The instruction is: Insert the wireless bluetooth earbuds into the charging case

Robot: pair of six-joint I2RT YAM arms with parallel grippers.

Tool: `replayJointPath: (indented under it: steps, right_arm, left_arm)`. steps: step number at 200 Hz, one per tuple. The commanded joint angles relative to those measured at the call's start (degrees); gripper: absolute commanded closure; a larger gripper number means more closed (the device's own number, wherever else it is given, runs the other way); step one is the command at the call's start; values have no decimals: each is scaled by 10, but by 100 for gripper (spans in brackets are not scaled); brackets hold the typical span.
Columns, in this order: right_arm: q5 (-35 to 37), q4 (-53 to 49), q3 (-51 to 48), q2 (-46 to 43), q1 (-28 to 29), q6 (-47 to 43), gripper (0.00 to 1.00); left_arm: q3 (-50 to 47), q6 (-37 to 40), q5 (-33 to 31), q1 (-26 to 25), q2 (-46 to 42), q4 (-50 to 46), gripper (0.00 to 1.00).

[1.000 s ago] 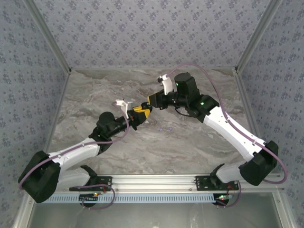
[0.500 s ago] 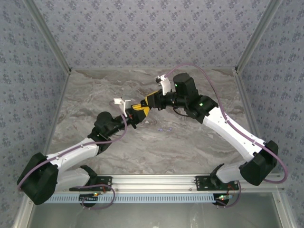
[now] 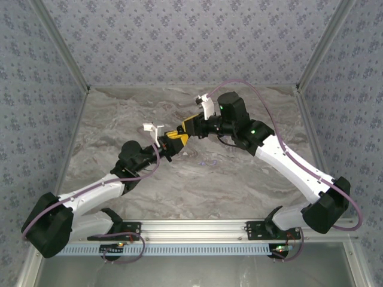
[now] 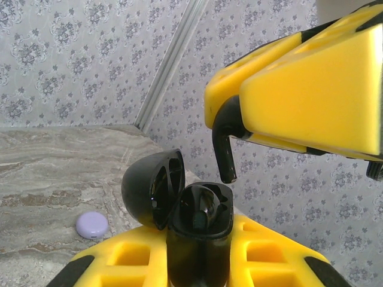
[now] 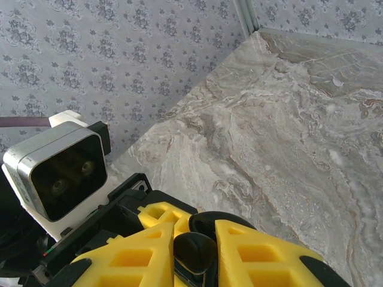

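Note:
My left gripper [image 4: 199,258] is shut on the black charging case [image 4: 200,242], which it holds upright with the lid [image 4: 146,186] swung open to the left. My right gripper [image 5: 195,240] is shut on a black earbud [image 5: 194,256]. The earbud's stem [image 4: 224,152] points down and hangs just above the right side of the case's open mouth, not touching it. A dark shape sits in the case's left well; I cannot tell what it is. In the top view the two grippers [image 3: 173,139] [image 3: 187,126] meet tip to tip above the middle of the table.
A small lilac round puck [image 4: 92,225] lies on the marble table [image 4: 42,173] to the left, behind the case. The left wrist camera housing [image 5: 57,173] sits close below the right gripper. Patterned walls enclose the table on three sides.
Both grippers have shifted slightly left and up in the top view, staying close together. Over the last half second almost nothing has moved.

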Motion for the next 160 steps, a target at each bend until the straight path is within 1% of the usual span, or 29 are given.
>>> replayJointPath:
  steps: [1,90,160]
  right_arm:
    - [-9,10,18,3,5,-5,78]
    - [-14,10,16,11,9,-6,77]
    - [-13,8,12,12,13,-6,77]
  left_arm:
    - [21,-7,8,-6,-15,30,81]
    - [23,-5,12,-6,-19,21,81]
    - [22,-11,-4,-6,-23,17,80]
